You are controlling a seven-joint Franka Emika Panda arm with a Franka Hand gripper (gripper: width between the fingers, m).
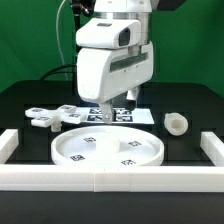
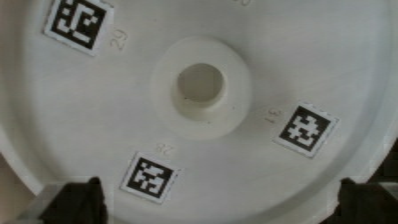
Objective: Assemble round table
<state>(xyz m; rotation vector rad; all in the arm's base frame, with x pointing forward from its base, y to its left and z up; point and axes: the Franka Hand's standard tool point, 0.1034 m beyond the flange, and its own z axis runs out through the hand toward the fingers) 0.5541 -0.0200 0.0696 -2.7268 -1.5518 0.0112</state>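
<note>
The large rimmed round disc (image 1: 108,148) lies flat on the black table near the front, tags facing up. In the wrist view the round disc (image 2: 267,60) fills the picture, with its raised hub and centre hole (image 2: 199,85). My gripper (image 1: 104,112) hangs just above the disc's far edge; in the wrist view the gripper (image 2: 222,205) is open and empty, with dark fingertips (image 2: 80,200) wide apart. The four-armed cross-shaped foot (image 1: 50,117) lies at the exterior view's left. The short cylindrical post (image 1: 176,123) lies on its side at the right.
A white straight-walled frame (image 1: 110,179) borders the front, with side walls at the left (image 1: 10,143) and right (image 1: 212,146). The marker board (image 1: 125,114) lies flat behind the disc, under the arm.
</note>
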